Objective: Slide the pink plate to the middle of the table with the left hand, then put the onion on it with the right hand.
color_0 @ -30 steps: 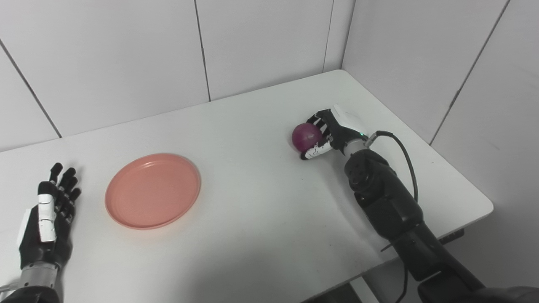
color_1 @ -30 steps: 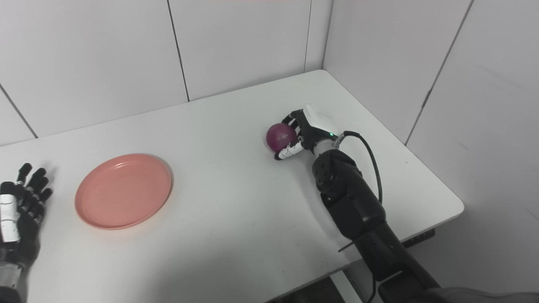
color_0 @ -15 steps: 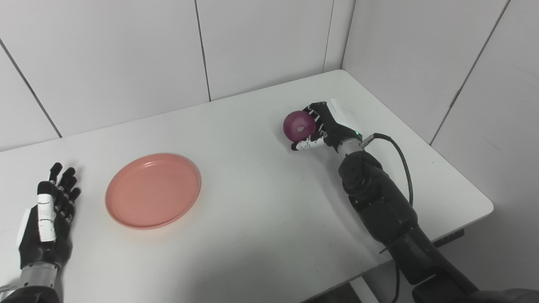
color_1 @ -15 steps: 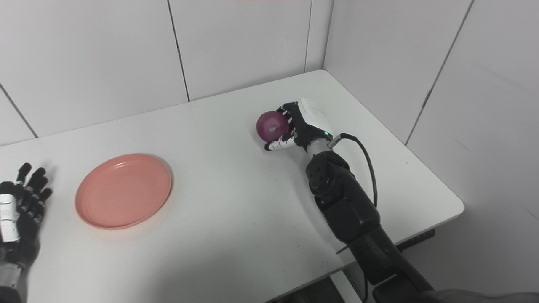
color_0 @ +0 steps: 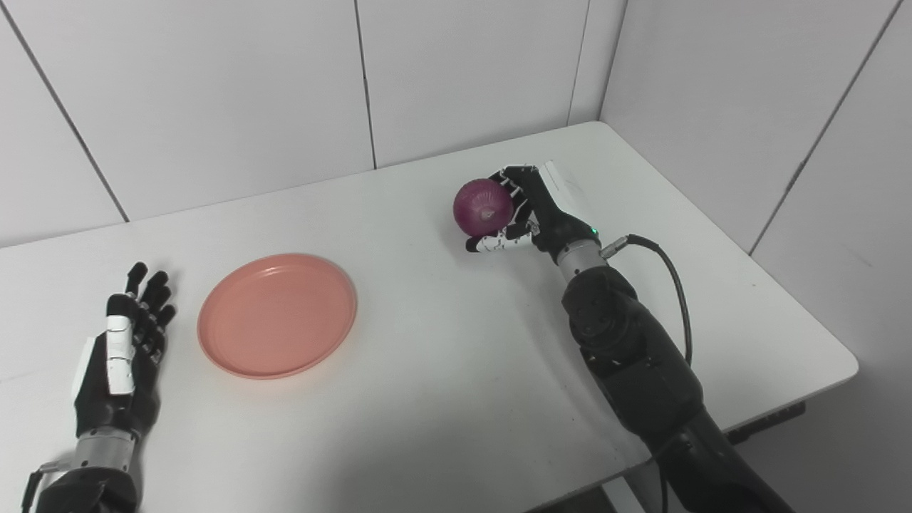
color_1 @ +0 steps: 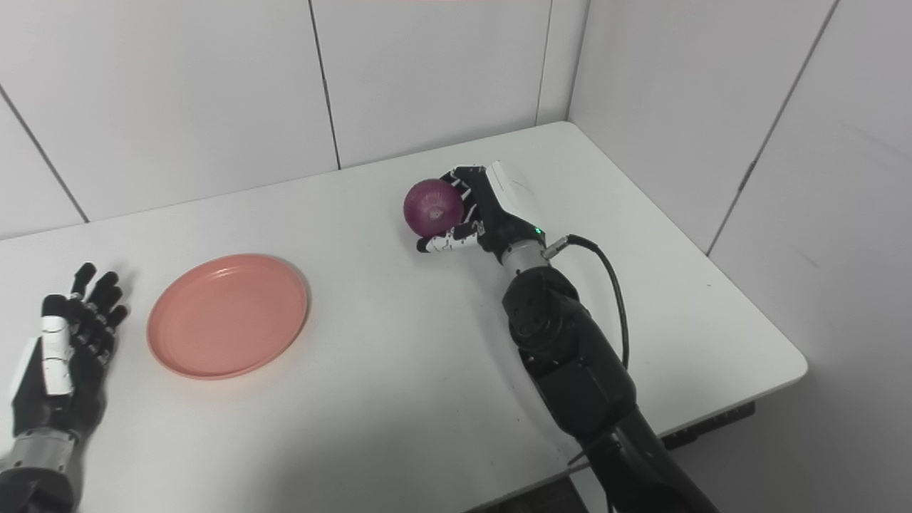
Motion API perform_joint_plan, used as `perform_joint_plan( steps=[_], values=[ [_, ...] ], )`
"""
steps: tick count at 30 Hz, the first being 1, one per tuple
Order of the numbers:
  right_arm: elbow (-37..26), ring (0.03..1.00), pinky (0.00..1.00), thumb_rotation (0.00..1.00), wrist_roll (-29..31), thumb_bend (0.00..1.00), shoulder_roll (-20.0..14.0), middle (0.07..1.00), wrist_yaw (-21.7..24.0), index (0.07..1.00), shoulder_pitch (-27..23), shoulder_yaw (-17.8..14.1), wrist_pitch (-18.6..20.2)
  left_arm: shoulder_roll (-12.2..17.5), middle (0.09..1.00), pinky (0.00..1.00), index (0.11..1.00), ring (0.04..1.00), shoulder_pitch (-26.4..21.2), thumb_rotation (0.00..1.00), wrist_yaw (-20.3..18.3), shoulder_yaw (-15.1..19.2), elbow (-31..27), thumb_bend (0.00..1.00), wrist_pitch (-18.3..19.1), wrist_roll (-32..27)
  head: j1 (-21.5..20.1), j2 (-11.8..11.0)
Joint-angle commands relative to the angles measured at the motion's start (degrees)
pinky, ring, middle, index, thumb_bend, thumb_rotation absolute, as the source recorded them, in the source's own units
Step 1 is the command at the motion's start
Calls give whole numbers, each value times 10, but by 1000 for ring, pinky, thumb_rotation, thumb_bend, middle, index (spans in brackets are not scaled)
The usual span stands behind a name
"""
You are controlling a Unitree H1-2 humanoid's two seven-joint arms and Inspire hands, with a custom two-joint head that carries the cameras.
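A: Which step is this?

B: The onion step, I'd say. The right robot hand is clamped on the onion, held off the table toward the far right.

A: And the pink plate?

B: Left of centre, beside the left robot hand, which lies flat, fingers apart, empty.

A: Next?

B: Carry the onion leftward over the plate, lower it, then loosen the grip.

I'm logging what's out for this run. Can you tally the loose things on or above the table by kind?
Plate: 1, pink, lying on the table beside the open left hand.
Onion: 1, purple, held in the right hand.
Total: 2
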Motion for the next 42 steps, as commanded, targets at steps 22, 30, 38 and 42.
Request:
perform_joint_plan(
  steps=[22,30,38,42],
  values=[
    [37,391,341,0,3,512,73,484,16,538,-75,122,-80,-60,990,1000,994,1000,9,1000,58,-42,-95,702,65,55,203,2],
    [86,380,308,0,-5,511,98,470,16,543,-99,141,-80,-71,989,1000,988,1000,8,1000,67,-46,-95,716,66,63,221,3],
    [139,394,342,0,-9,513,122,484,20,536,-129,147,-69,-74,991,1000,987,1000,8,1000,70,-50,-93,718,58,69,224,4],
    [175,396,355,0,-14,513,125,479,11,539,-143,157,-87,-74,992,1000,987,1000,7,1000,70,-50,-92,720,55,69,224,4]
  ],
)
